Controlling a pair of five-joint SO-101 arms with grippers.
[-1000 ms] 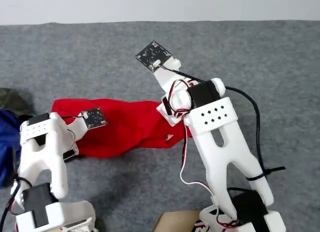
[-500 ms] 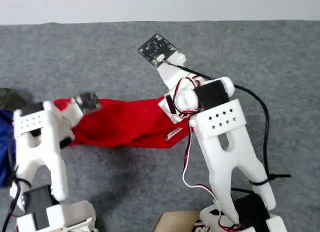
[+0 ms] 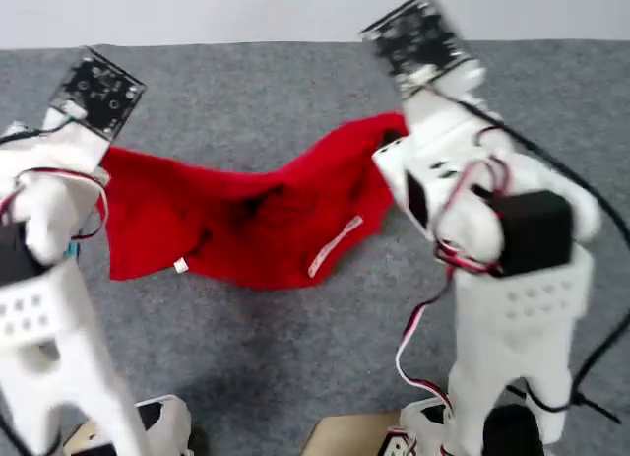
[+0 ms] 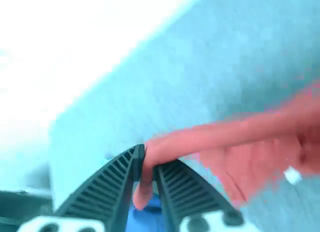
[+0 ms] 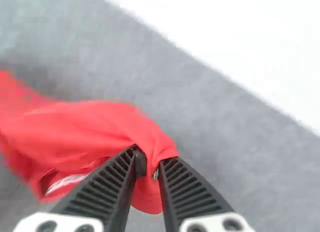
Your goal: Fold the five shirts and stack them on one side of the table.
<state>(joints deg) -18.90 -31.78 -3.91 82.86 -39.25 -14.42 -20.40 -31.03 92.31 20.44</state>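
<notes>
Fingers (image 4: 112, 179) of the left gripper (image 4: 145, 153): drawn narrow, pinching a bunched edge of the red shirt (image 3: 246, 220). Same at the right gripper (image 5: 147, 159): fingers (image 5: 112, 182) nearly together, a wad of red cloth nipped at the tips. Shirt slung between the left arm (image 3: 44, 239) and the right arm (image 3: 502, 239), held up over the desk (image 3: 295, 358), sagging and creased in the middle, two white tags (image 3: 335, 244) showing.

Judged as the spread-out before the first fold. To do it well:
- Grip firm at both ends, both pinches right at the tips and shallow by the look.
- Draw the arms apart evenly, just enough to take out the sag. No jerk, for fear of pulling cloth free.
- Match the heights, then lower both together, hanging edge down first, the rest rolled flat behind it.
- Let go only once laid smooth, with room spared at one side of the desk for the stack.

Hard to make out:
- The part of the shirt caught in each pinch: shoulder, sleeve or hem.
- Both grip points, covered from the high view by the arms' own wrists.
- Lowest edge touching the desk or hanging just above: cannot tell.
- Blue patch (image 4: 142, 219) low between the left fingers, too blurred to name.
- Tan corner (image 3: 345, 438) at the near edge of the high view, cut off, not identifiable.
</notes>
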